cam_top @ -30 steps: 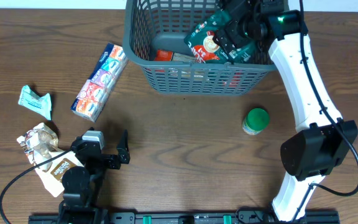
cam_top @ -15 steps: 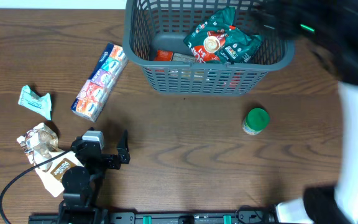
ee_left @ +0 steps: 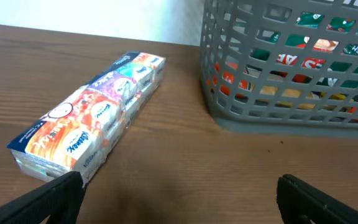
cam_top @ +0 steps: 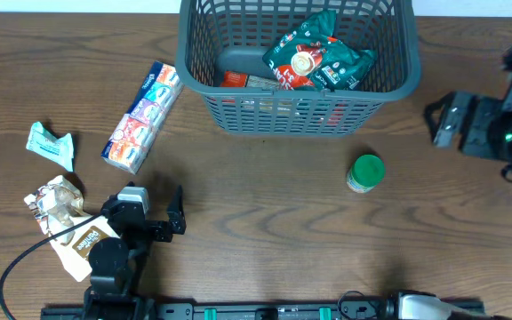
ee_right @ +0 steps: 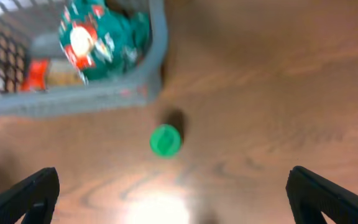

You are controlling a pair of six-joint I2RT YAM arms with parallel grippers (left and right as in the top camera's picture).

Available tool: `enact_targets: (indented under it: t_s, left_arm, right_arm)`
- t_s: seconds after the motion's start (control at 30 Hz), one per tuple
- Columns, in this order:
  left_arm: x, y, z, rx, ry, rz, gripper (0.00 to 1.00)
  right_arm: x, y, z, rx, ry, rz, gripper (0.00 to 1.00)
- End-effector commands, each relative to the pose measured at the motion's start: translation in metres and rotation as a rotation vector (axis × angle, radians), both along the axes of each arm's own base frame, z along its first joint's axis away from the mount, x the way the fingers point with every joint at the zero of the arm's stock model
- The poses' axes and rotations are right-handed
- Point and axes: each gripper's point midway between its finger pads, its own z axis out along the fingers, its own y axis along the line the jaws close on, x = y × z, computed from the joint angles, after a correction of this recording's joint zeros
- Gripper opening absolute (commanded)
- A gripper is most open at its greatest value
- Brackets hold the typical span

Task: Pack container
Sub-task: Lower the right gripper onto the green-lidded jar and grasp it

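The container, a dark grey lattice basket point(cam_top: 296, 96), stands at the back of the table. A green snack packet point(cam_top: 314, 60) and a red packet point(cam_top: 234, 80) lie inside it. The left wrist view shows the basket point(ee_left: 278, 118) ahead to the right, and the right wrist view shows its corner point(ee_right: 157, 56) from above. My right gripper point(cam_top: 456, 124) hovers open and empty at the table's right side, high up and to the right of a green-lidded can point(ee_right: 165, 140). My left gripper point(ee_left: 180, 199) rests open and empty low at the front left.
A long multicoloured tissue pack point(cam_top: 142, 116) lies left of the basket and shows close ahead in the left wrist view point(ee_left: 89, 121). A teal wrapper point(cam_top: 50, 144), a crumpled beige wrapper point(cam_top: 56, 200) and a brown packet point(cam_top: 85, 240) lie at the front left. The green-lidded can point(cam_top: 365, 172) stands in front of the basket.
My right arm has swung away from over the basket to the right side, leaving the green snack packet inside. The left arm has not moved.
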Motion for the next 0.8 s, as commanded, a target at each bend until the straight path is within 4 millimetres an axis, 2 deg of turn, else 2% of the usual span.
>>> enact_targets:
  t_s: [0.0, 0.2, 0.5, 0.63, 0.77]
  left_arm:
    - [0.000, 0.007, 0.000, 0.006, 0.014, 0.040, 0.99]
    - [-0.002, 0.017, 0.016, 0.069, -0.002, 0.084, 0.98]
    - [-0.002, 0.017, 0.016, 0.074, 0.000, 0.083, 0.98]
    - [-0.002, 0.017, 0.016, 0.074, 0.000, 0.083, 0.98]
    - [-0.002, 0.017, 0.016, 0.074, 0.000, 0.083, 0.99]
  right_arm:
    - [-0.016, 0.004, -0.031, 0.042, 0.099, -0.016, 0.99]
    - [-0.025, 0.007, -0.103, 0.048, 0.306, 0.006, 0.99]
    - [-0.005, 0.035, -0.196, 0.044, 0.386, 0.122, 0.99]
    - [0.007, 0.046, -0.227, 0.037, 0.356, 0.160, 0.99]
    - [0.014, 0.049, -0.246, 0.035, 0.328, 0.169, 0.99]
